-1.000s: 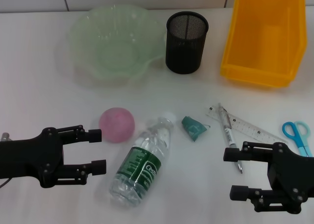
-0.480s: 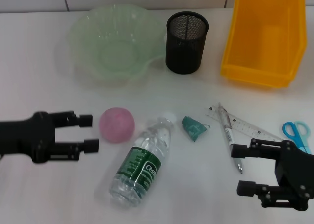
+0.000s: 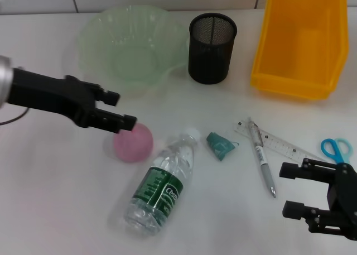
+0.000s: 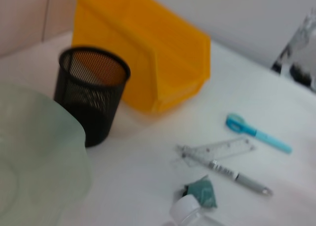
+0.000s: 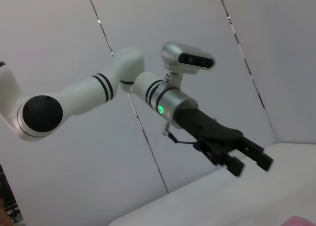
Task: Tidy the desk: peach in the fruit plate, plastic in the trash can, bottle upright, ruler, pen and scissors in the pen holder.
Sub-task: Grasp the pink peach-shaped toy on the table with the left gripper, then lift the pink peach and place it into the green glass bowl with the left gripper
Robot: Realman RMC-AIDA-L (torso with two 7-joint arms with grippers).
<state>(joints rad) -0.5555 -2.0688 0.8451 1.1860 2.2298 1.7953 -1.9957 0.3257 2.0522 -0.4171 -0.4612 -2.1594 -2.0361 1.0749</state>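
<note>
Reaching in from the left, the left gripper hangs just over the far-left edge of the peach, its fingers parted with nothing between them, which reads as lining up for a grasp before dropping around the fruit. The peach sits on the desk near the middle-left, close beside the bottle, which lies on its side with the white cap pointing far-right. The fruit plate stands just beyond, far-left, so the carry should be short. The pen holder is right of the plate, and the trash can sits far-right. The plastic, a crumpled green scrap, lies right of the bottle cap; the pen rests across the ruler, and the scissors lie at the right edge. The right gripper waits low at the near-right, open and empty, near the stationery it will likely handle.
</note>
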